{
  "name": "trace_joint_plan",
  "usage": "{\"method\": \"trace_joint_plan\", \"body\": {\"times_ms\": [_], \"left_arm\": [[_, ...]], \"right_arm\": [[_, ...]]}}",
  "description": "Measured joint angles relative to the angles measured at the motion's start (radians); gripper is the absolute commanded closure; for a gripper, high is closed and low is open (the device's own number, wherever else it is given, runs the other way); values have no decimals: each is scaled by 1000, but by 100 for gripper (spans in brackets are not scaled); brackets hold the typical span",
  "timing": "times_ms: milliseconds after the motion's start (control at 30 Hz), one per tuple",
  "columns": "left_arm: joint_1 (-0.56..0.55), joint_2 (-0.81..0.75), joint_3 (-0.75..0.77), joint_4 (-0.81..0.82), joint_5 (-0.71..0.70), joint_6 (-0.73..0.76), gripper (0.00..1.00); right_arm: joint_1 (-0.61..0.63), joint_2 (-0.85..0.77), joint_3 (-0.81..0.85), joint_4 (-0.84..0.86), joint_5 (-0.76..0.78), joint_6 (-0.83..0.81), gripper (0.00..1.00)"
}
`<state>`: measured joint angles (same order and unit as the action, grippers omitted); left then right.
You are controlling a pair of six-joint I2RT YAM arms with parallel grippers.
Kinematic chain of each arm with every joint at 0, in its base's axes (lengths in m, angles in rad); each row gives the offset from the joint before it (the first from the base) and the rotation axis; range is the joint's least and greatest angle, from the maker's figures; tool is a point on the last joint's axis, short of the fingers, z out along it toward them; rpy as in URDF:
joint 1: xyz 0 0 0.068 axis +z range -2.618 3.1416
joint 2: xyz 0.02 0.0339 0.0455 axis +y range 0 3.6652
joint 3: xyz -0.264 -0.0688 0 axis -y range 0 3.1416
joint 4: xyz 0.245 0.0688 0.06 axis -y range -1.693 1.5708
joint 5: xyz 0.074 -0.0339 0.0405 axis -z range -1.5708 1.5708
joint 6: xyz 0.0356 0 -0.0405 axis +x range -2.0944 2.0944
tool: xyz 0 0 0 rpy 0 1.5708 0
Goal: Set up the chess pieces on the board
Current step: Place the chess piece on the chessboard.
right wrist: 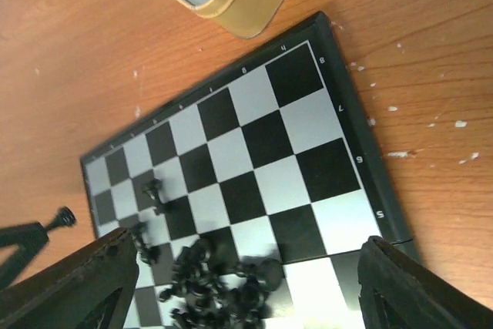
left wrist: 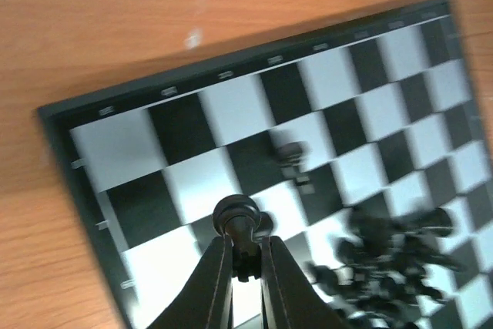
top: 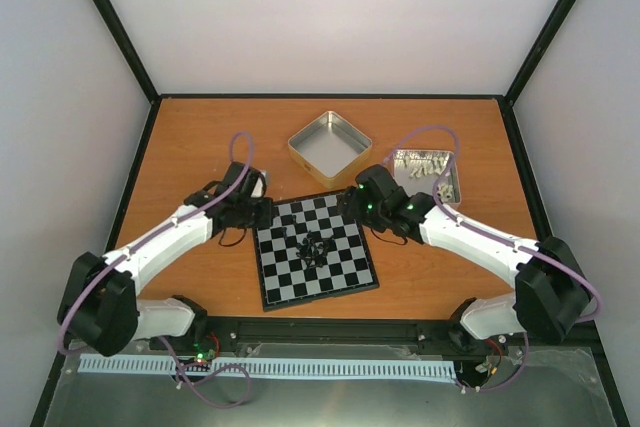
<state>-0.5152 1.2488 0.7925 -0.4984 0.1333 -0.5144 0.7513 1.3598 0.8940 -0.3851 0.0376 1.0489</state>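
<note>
The left fingers (left wrist: pixel 245 246) are pinched fully together on 1 black pawn (left wrist: pixel 236 213). They grip its upper end, so the round base juts out past the tips and the pawn's long axis runs roughly in line with the fingers rather than square to the board (left wrist: pixel 192 125). The pawn hangs over squares near the board's left edge, and the rows there already hold 2 pieces. Setting it down looks like a short drop, provided the base is levelled first. The rest of the chess pieces (top: pixel 312 245) lie in a jumbled heap at the middle of the board, to the right of the left fingers, with those 2 pieces (left wrist: pixel 291 158) apart on the far side. The right fingers (right wrist: pixel 248 271) are spread wide and hold nothing. They hover over the board's right half with the heap just between them, well placed for the next pick. An empty tin (top: pixel 330 142) sits on the bench (top: pixel 200 147) beyond the board.
</note>
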Motion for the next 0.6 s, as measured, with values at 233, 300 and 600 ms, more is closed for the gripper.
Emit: {"method": "trace_joint_plan", "body": {"times_ms": [233, 300, 600], "left_arm": [[101, 124, 47, -130, -51, 61, 99], [116, 166, 82, -143, -59, 75, 99], [128, 249, 181, -156, -81, 114, 99]], "right_arm": [[0, 26, 3, -45, -10, -164, 21], [0, 30, 3, -44, -23, -191, 21], [0, 31, 2, -28, -42, -227, 22]]}}
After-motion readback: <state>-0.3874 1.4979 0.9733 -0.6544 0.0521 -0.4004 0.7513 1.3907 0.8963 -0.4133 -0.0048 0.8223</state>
